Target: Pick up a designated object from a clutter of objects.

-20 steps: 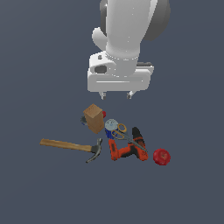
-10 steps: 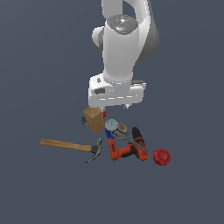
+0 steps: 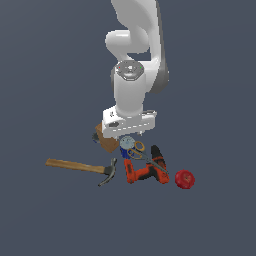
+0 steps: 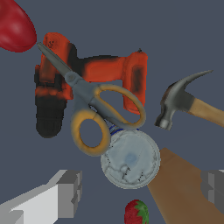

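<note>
While end effector point(image 4: 138, 194) hangs spread above blue can point(image 4: 130, 159), clutter sits on plain dark-grey floor point(image 3: 50, 215).

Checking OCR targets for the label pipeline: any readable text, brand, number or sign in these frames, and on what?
None can be read.
Blue can: blue marks on its side below the grey lid, too blurred to read.
Drill: no lettering visible on the orange and black body.
Scissors, hammer, wooden block: plain surfaces.
End effector: small dark marks on the housing, too small to read.
</note>
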Controlling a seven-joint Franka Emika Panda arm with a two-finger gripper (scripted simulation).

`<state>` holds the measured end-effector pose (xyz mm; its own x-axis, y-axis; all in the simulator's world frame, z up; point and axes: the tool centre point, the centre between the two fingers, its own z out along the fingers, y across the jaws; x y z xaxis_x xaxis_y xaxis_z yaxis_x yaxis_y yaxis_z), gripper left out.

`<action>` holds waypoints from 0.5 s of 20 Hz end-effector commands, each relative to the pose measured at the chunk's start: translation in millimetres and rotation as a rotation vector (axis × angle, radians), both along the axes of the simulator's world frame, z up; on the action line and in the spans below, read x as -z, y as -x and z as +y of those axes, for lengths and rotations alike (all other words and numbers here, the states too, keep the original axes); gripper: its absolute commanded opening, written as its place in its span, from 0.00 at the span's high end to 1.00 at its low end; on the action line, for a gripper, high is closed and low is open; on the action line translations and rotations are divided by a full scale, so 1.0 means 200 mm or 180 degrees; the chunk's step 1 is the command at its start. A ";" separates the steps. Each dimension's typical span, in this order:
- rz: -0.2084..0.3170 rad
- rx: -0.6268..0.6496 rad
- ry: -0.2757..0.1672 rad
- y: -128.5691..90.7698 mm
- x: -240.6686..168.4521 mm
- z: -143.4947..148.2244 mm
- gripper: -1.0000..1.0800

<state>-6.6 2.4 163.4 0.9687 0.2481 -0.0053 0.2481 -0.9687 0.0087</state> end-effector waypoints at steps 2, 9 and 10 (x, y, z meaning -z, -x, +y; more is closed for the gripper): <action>-0.0007 -0.0057 -0.0017 0.02 0.10 -0.01 0.04; -0.0009 -0.0108 -0.0030 0.04 0.19 -0.03 0.04; -0.0009 -0.0110 -0.0031 0.05 0.19 -0.03 0.04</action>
<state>-15.3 -2.6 126.4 0.9602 0.2793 -0.0014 0.2793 -0.9602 0.0002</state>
